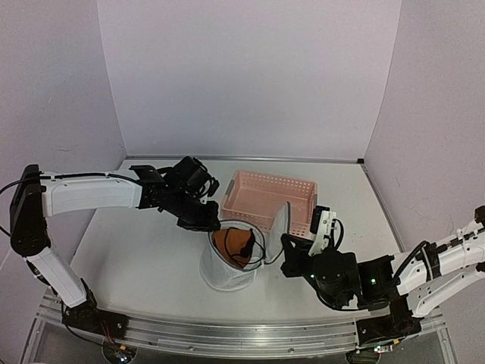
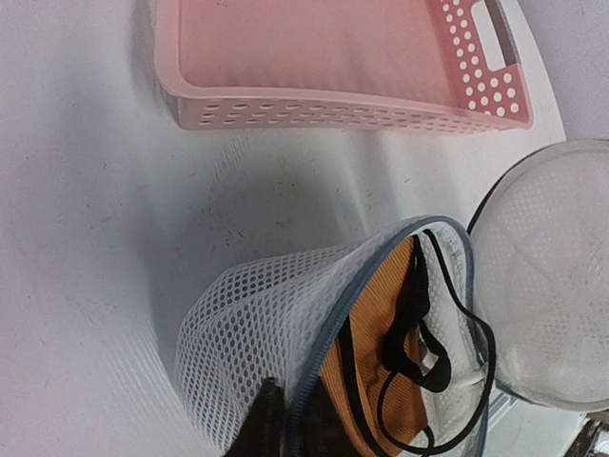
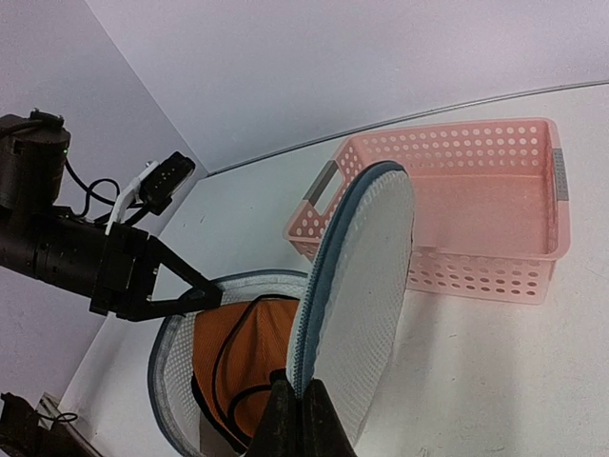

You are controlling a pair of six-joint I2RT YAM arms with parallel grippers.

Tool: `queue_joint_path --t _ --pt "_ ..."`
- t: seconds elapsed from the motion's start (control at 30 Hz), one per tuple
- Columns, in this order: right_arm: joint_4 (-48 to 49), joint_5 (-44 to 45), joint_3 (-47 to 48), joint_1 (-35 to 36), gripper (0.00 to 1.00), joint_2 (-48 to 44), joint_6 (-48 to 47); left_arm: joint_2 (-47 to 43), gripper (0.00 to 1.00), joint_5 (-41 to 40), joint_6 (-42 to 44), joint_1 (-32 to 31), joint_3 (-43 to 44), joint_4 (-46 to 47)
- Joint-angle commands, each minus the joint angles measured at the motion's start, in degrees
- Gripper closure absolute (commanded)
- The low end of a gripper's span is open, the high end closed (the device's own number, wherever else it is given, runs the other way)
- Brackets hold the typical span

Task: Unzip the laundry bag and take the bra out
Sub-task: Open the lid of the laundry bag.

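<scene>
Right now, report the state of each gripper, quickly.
Left gripper: closed on the rim of the laundry bag.
Right gripper: closed on the edge of the lid, holding it upright.

Laundry bag (image 2: pixel 257 314): we see white open mesh in a honeycomb of small holes, with a grey-blue zip band at the mouth, right at the left gripper (image 2: pixel 290 428).
Lid (image 3: pixel 366 286): we see the same white mesh, finer, edged grey-blue, rising from the right gripper (image 3: pixel 295 419).
Bra (image 2: pixel 376 324): we see finely ribbed orange-brown fabric with black straps, just beyond the left gripper.
Basket (image 3: pixel 476 276): we see pale pink plastic, its walls dotted with rows of round holes, beyond both grippers.
Gripper colour: we see both in black.
Table (image 1: pixel 151 250): we see plain white.
</scene>
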Motion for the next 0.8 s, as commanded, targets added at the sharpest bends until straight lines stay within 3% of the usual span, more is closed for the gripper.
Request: queue_joint_path --t 0.0,0.33,0.57,0.7,0.77 --pt "-0.11 1.34 -0.98 0.37 1.0 -1.33 2.58 -2.21 1.0 -1.72 0.11 -0.09 2.18 -0.77" --pt "-6.9 2.89 -5.94 0.35 0.97 -3.62 16.72 -6.04 1.0 -2.14 -1.64 -0.71 -0.97 -0.44" --pt "-11.64 2.27 -8.64 0.39 0.72 -4.67 27.24 -8.48 1.0 -2.59 -3.31 -1.19 -5.31 1.96" --pt "-16.72 2.25 -8.12 0.35 0.6 -6.63 27.63 -8.68 1.0 -2.63 -4.24 -1.49 -6.8 3.35" --pt "-23.83 2.82 -7.06 0.36 0.58 -8.54 27.98 -8.83 1.0 -2.62 -4.63 -1.57 -7.33 4.09"
